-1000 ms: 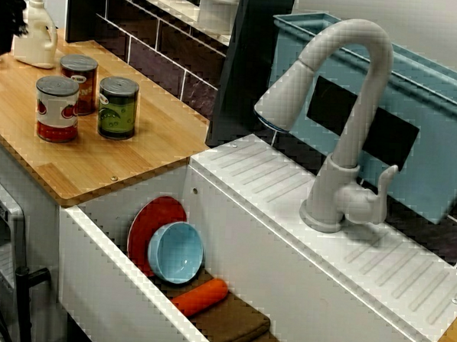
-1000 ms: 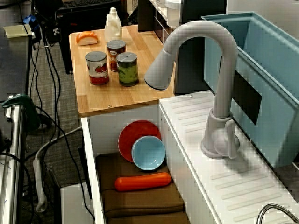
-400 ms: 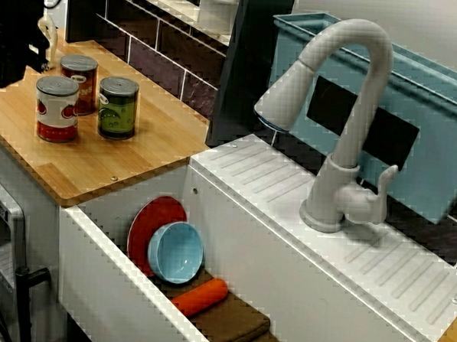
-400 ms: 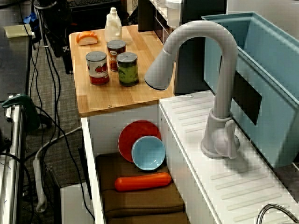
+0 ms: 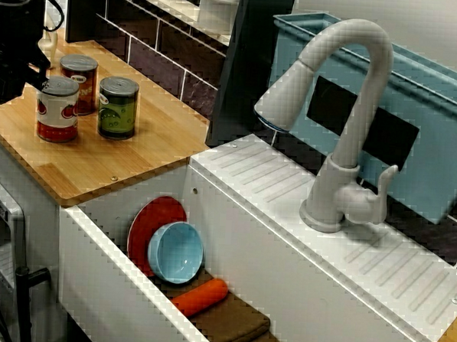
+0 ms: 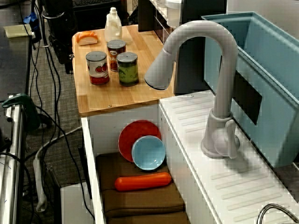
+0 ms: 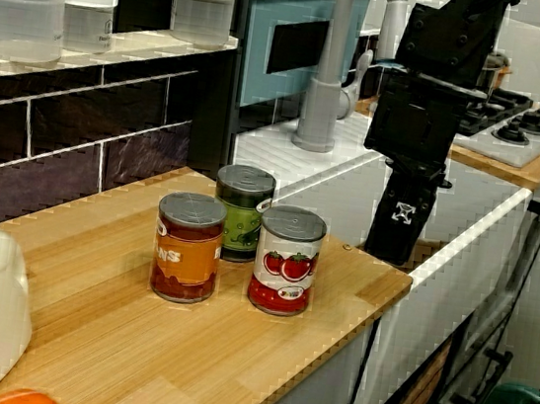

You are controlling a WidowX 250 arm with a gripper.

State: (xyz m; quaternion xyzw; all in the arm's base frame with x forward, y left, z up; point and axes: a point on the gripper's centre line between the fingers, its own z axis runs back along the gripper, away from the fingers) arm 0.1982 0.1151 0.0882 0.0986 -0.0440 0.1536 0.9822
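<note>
Counter-level view: gripper (image 7: 391,246) hangs near the tomato can (image 7: 286,260), apart from it; green can (image 7: 242,212) and orange can (image 7: 186,247) crowd its other side. Finger spread cannot be told.

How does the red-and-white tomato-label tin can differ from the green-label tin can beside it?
Label: the red-and-white tomato-label tin can shows red tomatoes on white; the green-label tin can is wrapped in green. Place: the tomato can stands nearer the edge of the wooden counter and the black gripper; the green can sits behind it, closer to the tiled wall. Both stand upright, sealed, alike in size.
</note>
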